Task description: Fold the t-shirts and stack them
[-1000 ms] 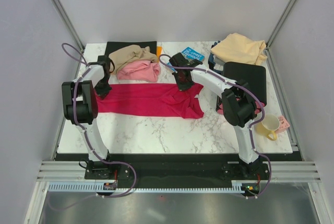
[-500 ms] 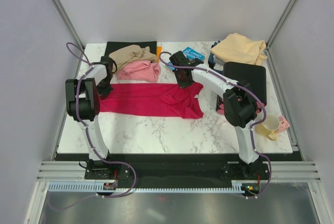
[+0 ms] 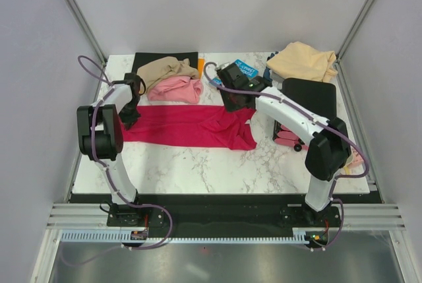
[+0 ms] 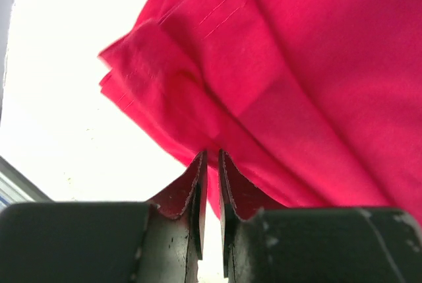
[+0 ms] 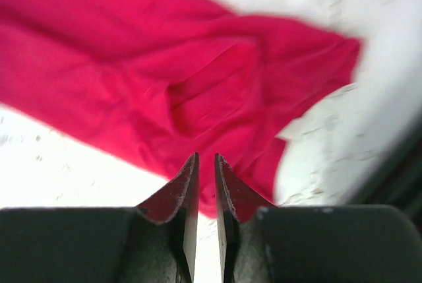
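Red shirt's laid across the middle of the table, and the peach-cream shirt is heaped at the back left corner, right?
Not quite. The red shirt does lie across the middle of the table, but the peach-cream shirt is heaped at the back right corner, not the left. The top external view shows it.

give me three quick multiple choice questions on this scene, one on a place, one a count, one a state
1. Where is the pink t-shirt? A back left, against the tan-brown t-shirt; B back right corner; C near edge.
2. How many t-shirts show from above? A two; B four; C six.
3. The crimson t-shirt is: A hanging in the air; B lying in a long strip on the table; C stacked on the peach-cream t-shirt.
Answers: 1 A, it touches the tan-brown one; 2 B, crimson, pink, tan-brown, peach-cream; 3 B, it lies spread across the marble top.
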{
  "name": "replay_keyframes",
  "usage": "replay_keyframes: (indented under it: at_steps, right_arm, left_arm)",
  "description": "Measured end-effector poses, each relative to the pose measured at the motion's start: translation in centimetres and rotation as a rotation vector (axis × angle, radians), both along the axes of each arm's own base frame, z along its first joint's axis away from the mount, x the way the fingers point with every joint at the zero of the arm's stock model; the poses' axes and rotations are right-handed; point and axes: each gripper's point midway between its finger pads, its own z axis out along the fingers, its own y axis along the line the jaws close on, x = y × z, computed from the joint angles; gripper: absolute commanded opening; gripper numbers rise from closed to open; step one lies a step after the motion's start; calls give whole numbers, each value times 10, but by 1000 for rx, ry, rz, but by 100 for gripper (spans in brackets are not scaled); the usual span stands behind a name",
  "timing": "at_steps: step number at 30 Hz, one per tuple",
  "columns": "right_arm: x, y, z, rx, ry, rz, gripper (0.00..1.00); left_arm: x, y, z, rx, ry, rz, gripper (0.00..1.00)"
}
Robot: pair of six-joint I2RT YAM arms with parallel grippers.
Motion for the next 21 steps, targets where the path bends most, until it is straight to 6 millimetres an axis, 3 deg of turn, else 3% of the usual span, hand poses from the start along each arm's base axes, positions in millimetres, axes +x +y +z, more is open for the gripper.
replay_keyframes:
  at_steps: [5,7,15,21]
  right_arm:
    - [-44,33,-46,-22,121,103,22]
    - [-52,39,-64,-35,163,114,21]
    - [-43,33,-112,-105,214,76,21]
    - [-48,25,-143,-164,269,63,20]
  left_arm:
    - [-5,-1,8,2,-2,-4,18]
    - [-5,-1,7,2,1,-4,17]
    - [-9,-2,-18,8,81,-12,14]
    - [-8,-3,-19,42,105,-28,13]
